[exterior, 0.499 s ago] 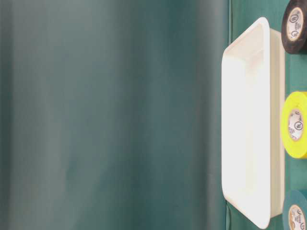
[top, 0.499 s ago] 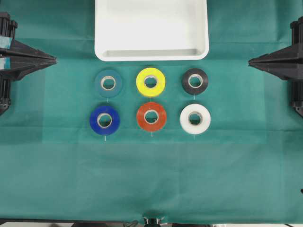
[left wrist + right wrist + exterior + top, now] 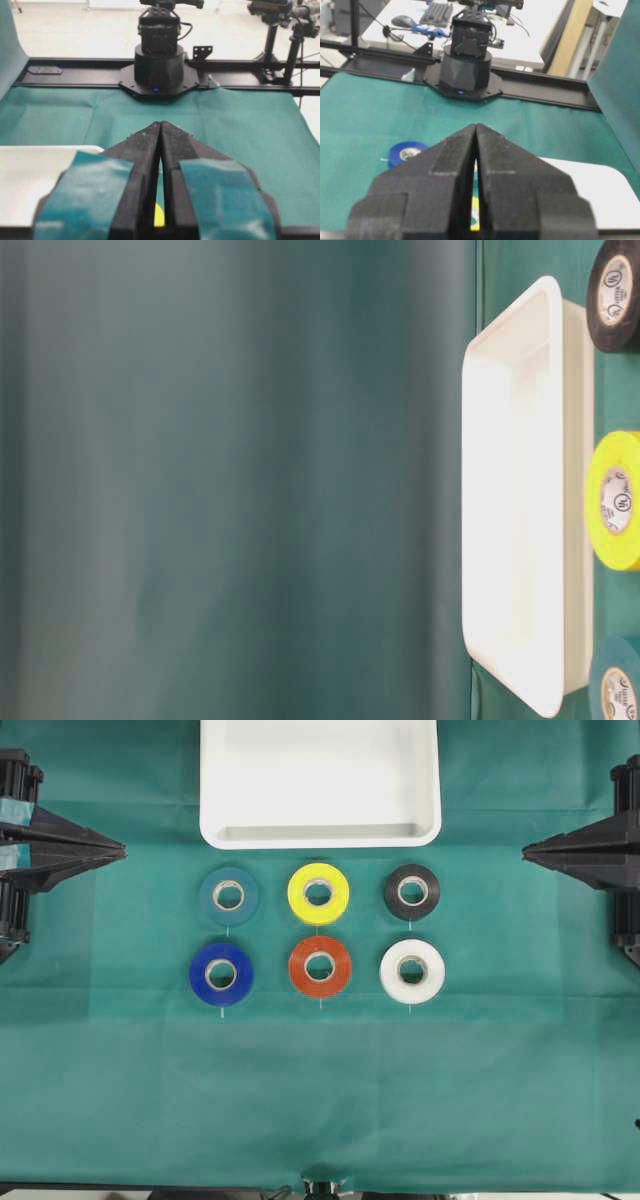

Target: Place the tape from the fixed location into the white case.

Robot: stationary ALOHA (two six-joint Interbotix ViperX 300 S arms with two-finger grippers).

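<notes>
The tape (image 3: 412, 971), at 5 o'clock, looks light and rigid; grip across its rim. Both tools, left tool (image 3: 118, 848) and right tool (image 3: 526, 848), sit closed, empty.

green cloth (image 3: 320, 1100) bare across near half, six rolls tightly gridded mid-table, tape (image 3: 412, 971) hemmed by black roll (image 3: 412, 892) far side, red roll (image 3: 320, 966) left, right side free

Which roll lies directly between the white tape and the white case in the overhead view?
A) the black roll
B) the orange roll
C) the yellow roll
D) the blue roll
A: the black roll sits just above the white tape in the right column, with the case beyond it.
</notes>
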